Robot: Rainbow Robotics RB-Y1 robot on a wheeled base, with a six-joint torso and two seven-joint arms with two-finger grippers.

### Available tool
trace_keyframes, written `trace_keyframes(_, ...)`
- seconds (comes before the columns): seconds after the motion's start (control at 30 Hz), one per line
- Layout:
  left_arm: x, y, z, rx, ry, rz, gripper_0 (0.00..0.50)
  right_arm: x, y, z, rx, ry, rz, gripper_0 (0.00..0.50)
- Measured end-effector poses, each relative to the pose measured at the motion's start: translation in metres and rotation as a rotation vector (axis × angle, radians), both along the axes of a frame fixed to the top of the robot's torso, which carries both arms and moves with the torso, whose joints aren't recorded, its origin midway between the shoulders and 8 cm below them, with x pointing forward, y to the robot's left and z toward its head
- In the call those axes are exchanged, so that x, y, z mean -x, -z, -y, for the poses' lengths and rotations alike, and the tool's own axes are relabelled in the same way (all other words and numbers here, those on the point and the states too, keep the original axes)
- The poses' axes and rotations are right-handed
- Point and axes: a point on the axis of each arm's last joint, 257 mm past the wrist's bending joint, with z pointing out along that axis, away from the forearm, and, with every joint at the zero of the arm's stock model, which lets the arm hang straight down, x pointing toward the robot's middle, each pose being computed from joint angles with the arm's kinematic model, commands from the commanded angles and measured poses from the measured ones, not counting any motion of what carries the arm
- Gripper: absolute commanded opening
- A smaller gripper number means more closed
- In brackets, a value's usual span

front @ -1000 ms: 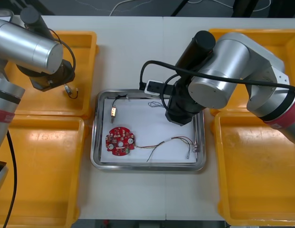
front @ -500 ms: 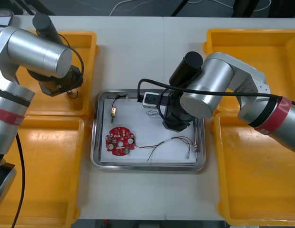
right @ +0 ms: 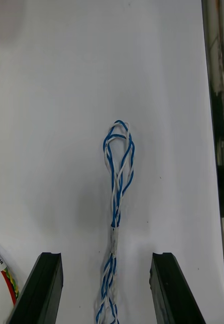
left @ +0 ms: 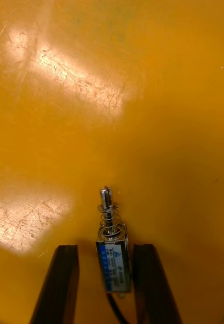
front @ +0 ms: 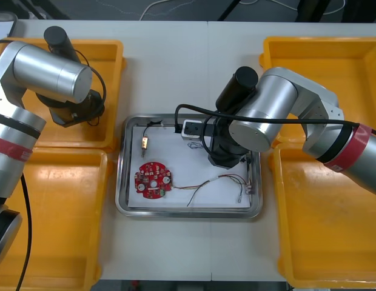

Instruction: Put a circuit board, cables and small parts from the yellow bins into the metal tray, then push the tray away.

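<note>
A small metal part, with a spring and pin at one end and a blue label on its body, lies on the floor of the far yellow bin on the robot's left. The left end effector straddles it, fingers narrowly apart with a sliver of bin showing on each side, so nothing looks gripped yet. To pick well, it should centre on the labelled body rather than the spring, close squarely, and lift straight so the trailing lead does not snag. In the metal tray at the middle of the desk, the right end effector stands wide open around a twisted blue and white cable lying loose on the white inside, near a red circuit board and a red and yellow cable. The part's dark lead runs out of frame between the fingers, so the lead's path cannot be judged; the blue and white cable's near end is cut off too.
</note>
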Motion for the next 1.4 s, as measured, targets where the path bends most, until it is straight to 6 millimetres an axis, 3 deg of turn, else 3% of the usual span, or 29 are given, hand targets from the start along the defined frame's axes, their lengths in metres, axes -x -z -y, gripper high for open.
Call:
trace_keyframes(0.03, 0.000, 0.000, 0.000, -0.002, 0.004, 0.000, 0.000, 0.001, 0.000, 0.000, 0.002, -0.002, -0.001, 0.500)
trace_keyframes(0.23, -0.003, -0.001, 0.001, -0.001, 0.009, 0.011, 0.000, 0.013, -0.009, 0.008, 0.037, 0.004, -0.038, 0.500)
trace_keyframes(0.5, -0.001, -0.007, 0.003, -0.005, 0.014, 0.012, 0.000, 0.024, -0.051, 0.022, 0.014, 0.057, -0.082, 0.500)
trace_keyframes(0.7, 0.025, -0.034, 0.012, -0.003, 0.037, -0.034, 0.000, 0.034, -0.083, 0.038, -0.043, 0.251, -0.110, 0.500)
trace_keyframes(0.87, 0.038, -0.059, 0.016, -0.002, 0.131, -0.048, 0.000, 0.041, -0.106, 0.051, -0.056, 0.313, -0.103, 0.500)
trace_keyframes(1.07, 0.053, -0.077, 0.019, -0.048, 0.222, -0.066, 0.000, 0.044, -0.130, 0.058, -0.200, 0.470, -0.082, 0.500)
trace_keyframes(1.23, 0.062, -0.086, 0.036, -0.028, 0.281, -0.061, 0.000, 0.050, -0.138, 0.078, -0.272, 0.547, -0.059, 0.500)
trace_keyframes(1.4, 0.067, -0.095, 0.059, -0.015, 0.347, -0.034, 0.000, 0.061, -0.138, 0.112, -0.364, 0.698, -0.048, 0.500)
